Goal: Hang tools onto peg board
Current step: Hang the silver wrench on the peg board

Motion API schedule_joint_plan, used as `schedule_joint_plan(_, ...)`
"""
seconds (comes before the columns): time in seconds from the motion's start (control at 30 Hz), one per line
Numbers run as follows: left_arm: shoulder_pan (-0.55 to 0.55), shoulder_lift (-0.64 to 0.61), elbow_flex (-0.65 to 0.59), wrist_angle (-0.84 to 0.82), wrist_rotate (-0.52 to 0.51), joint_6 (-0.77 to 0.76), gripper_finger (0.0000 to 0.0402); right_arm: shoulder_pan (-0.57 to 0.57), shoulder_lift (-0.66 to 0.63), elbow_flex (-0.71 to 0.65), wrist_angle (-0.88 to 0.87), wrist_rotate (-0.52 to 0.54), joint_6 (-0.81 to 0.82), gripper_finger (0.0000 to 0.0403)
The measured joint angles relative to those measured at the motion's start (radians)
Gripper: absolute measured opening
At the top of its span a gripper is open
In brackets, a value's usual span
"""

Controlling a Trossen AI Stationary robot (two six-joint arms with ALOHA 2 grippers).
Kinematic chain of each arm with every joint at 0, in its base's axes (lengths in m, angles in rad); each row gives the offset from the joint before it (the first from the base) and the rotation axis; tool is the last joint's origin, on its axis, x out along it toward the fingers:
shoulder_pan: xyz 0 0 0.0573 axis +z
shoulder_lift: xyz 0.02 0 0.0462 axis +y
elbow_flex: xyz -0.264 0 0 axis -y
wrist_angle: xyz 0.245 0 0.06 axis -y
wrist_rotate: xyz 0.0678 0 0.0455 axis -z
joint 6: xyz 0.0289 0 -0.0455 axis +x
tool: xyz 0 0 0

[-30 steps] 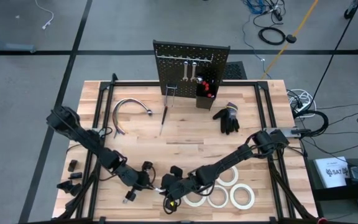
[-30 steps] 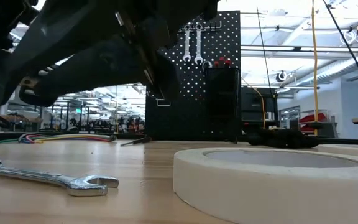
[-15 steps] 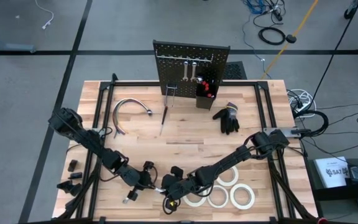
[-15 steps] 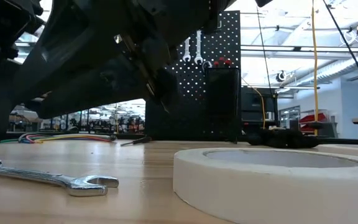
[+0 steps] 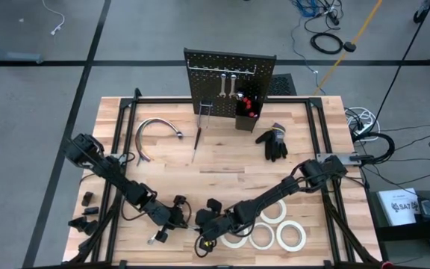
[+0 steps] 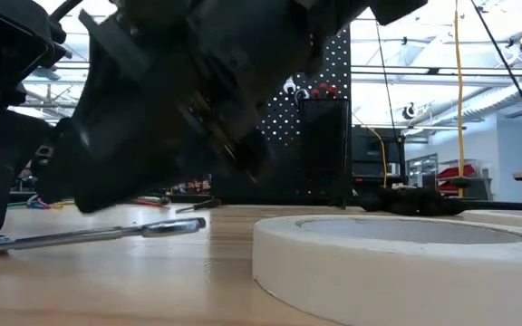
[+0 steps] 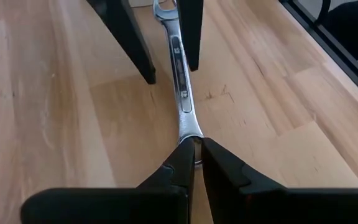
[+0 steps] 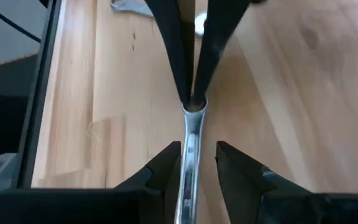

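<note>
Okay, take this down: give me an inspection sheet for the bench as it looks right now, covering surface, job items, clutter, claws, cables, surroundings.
Surface: wooden table, no spills seen.
Job's things: peg board upright at the back, two wrenches hung, red-handled tools in its bin; screwdriver and white tape rolls lie on the table.
Clutter: black glove, curved bundle of coloured wires.
Claws: left claw shut on one end of a wrench near the front edge; right claw open, astride its other end.
Cables: coils on the floor behind the table.
Surroundings: nothing seen of people.
</note>
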Motion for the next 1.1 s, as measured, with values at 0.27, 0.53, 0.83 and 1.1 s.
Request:
schedule_joint_plan(0.27, 0.000, 0.002, -0.001, 0.000, 0.000, 0.000, 0.0033, 0.009, 0.024, 0.002, -0.044, -0.069, 0.072, 0.0098)
schedule_joint_plan(0.53, 0.000, 0.003, -0.002, -0.005, 0.002, -0.001, 0.0033, 0.018, 0.026, 0.014, -0.040, -0.125, 0.113, 0.0098)
schedule_joint_plan(0.83, 0.000, 0.003, -0.003, -0.005, 0.002, -0.002, 0.0033, 0.031, 0.027, 0.055, -0.187, -0.150, 0.172, 0.0098)
schedule_joint_plan(1.1, 0.002, 0.004, -0.004, 0.026, -0.006, -0.005, 0.0033, 0.035, 0.031, 0.057, -0.232, -0.146, 0.227, 0.0041)
